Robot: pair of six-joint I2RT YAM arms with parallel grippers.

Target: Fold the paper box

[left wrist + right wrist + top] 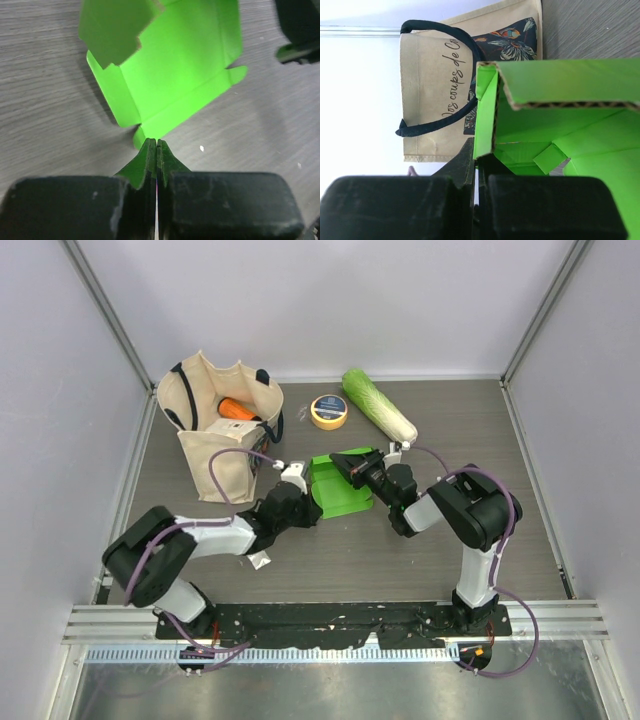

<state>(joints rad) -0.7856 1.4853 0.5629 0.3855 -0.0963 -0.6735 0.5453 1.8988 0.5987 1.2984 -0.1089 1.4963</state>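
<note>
The bright green creased-card paper box (pixel 341 498), midway between the side edges of the surface (pixel 450 570), looks half formed, its flaps not yet folded. The left pincer (pixel 156 151) is shut beside it and the right pincer (pixel 476 161) clamps its card.

the bright green thin card paper box (pixel 345 500) (partly folded) is lying just right of a beige fabric tote bag (pixel 215 445), the left gripper (pixel 311 502) meeting its left edge and the right gripper (pixel 346 468) its far left corner.
</note>
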